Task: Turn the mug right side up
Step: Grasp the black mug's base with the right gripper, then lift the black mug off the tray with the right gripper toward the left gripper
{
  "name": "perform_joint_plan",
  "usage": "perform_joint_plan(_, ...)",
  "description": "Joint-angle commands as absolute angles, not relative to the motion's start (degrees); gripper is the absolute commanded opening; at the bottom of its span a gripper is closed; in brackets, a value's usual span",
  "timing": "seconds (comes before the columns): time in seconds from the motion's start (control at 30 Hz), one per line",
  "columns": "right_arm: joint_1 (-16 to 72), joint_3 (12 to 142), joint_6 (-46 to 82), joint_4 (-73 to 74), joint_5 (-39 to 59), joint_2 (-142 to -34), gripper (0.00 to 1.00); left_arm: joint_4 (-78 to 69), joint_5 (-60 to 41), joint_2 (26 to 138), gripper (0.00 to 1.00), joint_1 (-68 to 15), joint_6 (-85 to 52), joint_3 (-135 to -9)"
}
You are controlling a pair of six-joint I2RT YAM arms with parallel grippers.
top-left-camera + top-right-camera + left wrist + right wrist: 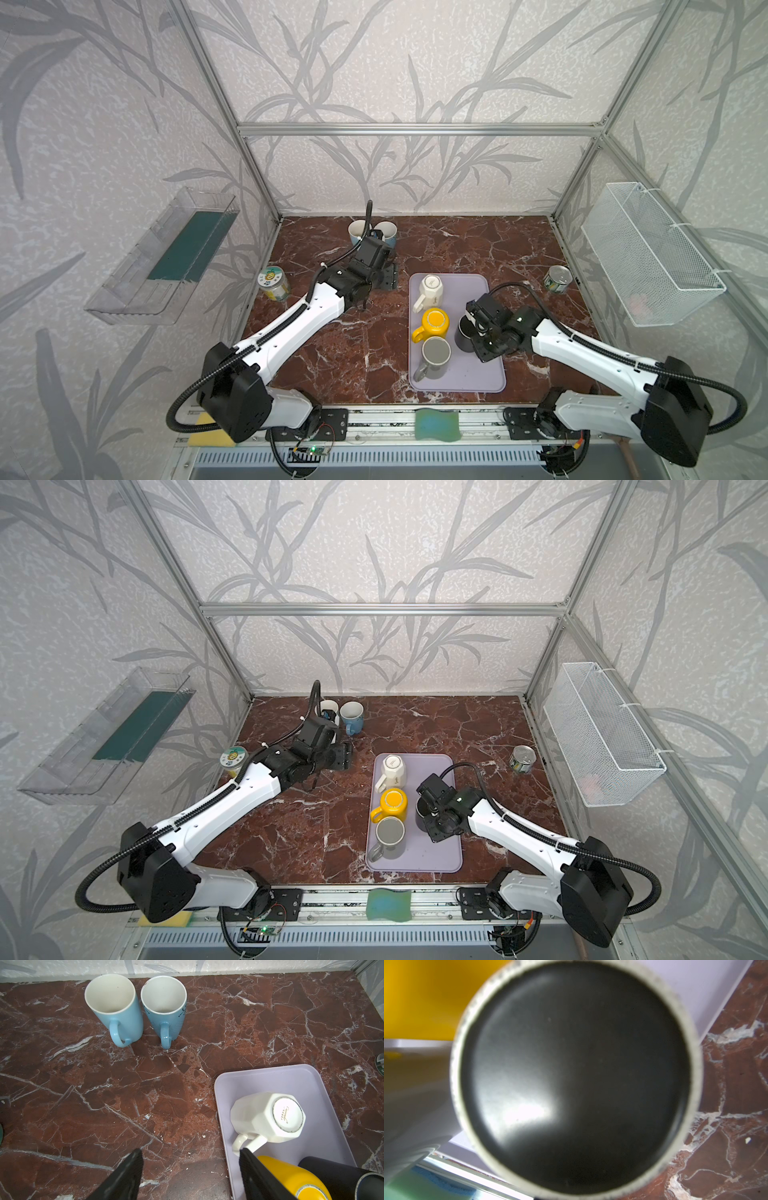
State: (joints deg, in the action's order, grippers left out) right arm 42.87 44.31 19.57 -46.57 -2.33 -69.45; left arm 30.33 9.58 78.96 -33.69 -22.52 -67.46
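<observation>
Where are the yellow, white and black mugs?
yellow mug point(435, 321): in a top view, its upturned base.
white mug point(287, 1115): left wrist view, its upturned base.
black mug point(571, 1076): right wrist view, its dark round end.

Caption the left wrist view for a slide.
Inverted white mug on the lavender tray; left gripper open above the marble table.

Top pair high front, overlapping; wrists share tray point(270, 1080); right close on mug point(575, 1076).

The black mug point(575, 1076) looks matt, its base ring rough. The tabletop point(124, 1095) is polished marble, the tray point(291, 1078) smooth plastic.
</observation>
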Motion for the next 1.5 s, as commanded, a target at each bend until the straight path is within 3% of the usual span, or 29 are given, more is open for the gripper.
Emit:
perform_joint_plan(0.0, 42.98, 45.56, 18.91, -45.79, -2.94, -67.76, 0.00, 29.80, 10.92, 78.48, 0.75, -33.88, -22.37, -67.58)
perform_joint_plan(0.57, 39.93, 41.16, 17.16, -39.76, -2.40, -57.62, 0.00, 28.07, 8.08, 80.33, 0.74, -33.96, -23.23, -70.24)
perform_joint_plan(1.47, 33.36, 40.30, 16.29, -33.32, 4.57, -53.71, 0.00, 23.13, 5.84, 78.34, 0.73, -34.89, -22.93, -68.93)
